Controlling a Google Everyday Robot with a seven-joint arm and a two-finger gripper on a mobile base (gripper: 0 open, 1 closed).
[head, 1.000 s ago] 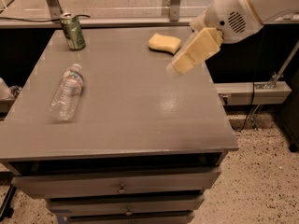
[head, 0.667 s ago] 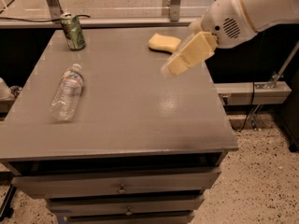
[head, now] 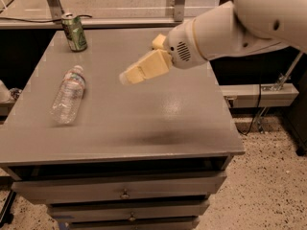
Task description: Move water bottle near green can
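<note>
far-left corner of the grey table (head: 192, 128): the green can (head: 74, 31) stands upright, silver top up, close to the back edge.

left side, nearer the front: the water bottle (head: 68, 95) lies on its side on the tabletop, white cap pointing toward the back and slightly right, base toward the front edge. label with red band sits around the upper half. bottle and can are well apart, with bare tabletop between them. nothing touches the bottle.

centre: the gripper (head: 125, 77) hangs in the air above the middle of the table, tip pointing left and slightly down toward the bottle's side of the table, to the right of the bottle and clear of it. claw state: wide open, the two pale yellow fingers (head: 153, 65) overlap in this view, which hides the gap, and nothing is held. a soft dark shadow (head: 158, 139) falls on the tabletop toward the front.

centre-right, back: a yellow block (head: 159, 41), sponge-like, rests on the table, mostly hidden behind the wrist.

right: the white arm (head: 240, 23) comes in from the upper right corner.

below the tabletop: drawers (head: 124, 189) with small knobs. speckled floor (head: 268, 186) on the right.
</note>
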